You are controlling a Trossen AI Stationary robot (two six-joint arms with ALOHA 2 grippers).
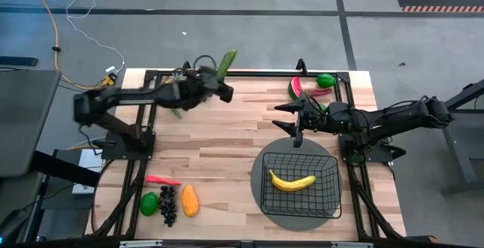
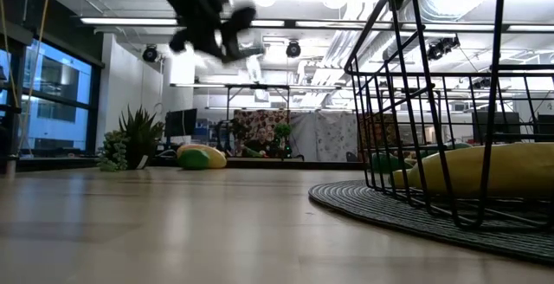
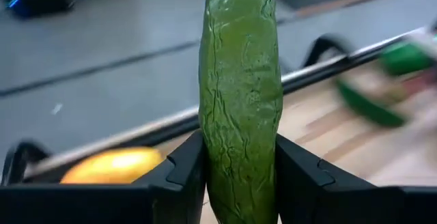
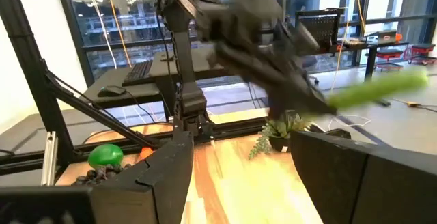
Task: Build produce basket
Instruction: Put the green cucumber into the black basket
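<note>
My left gripper [image 1: 220, 82] is shut on a green cucumber [image 1: 227, 61], high over the table's far left part; it also shows in the low view [image 2: 210, 26]. My right gripper [image 1: 291, 124] is open and empty, just beyond the far edge of the black wire basket [image 1: 330, 174]. The basket stands on a round grey mat [image 1: 265, 206] and holds a yellow banana [image 1: 293, 181]. A watermelon slice [image 1: 296, 88], a lime [image 1: 325, 80] and a red chili [image 1: 318, 92] lie at the far right. My left gripper pinches the cucumber's two sides [image 3: 239, 149] between its two fingers [image 3: 183, 164], near one end of it. The fingers come roughly level from the table's left and lie across the cucumber. The cucumber is lifted clear, its long free end [image 1: 230, 54] pointing past the table's far edge.
At the near left lie a red chili [image 1: 162, 180], a lime [image 1: 149, 203], dark grapes [image 1: 168, 206] and an orange mango [image 1: 190, 200]. A small toy plant [image 2: 130, 141], a yellow mango and a green lime [image 2: 200, 156] sit at the far left. Black frame rails [image 1: 155, 119] border the table.
</note>
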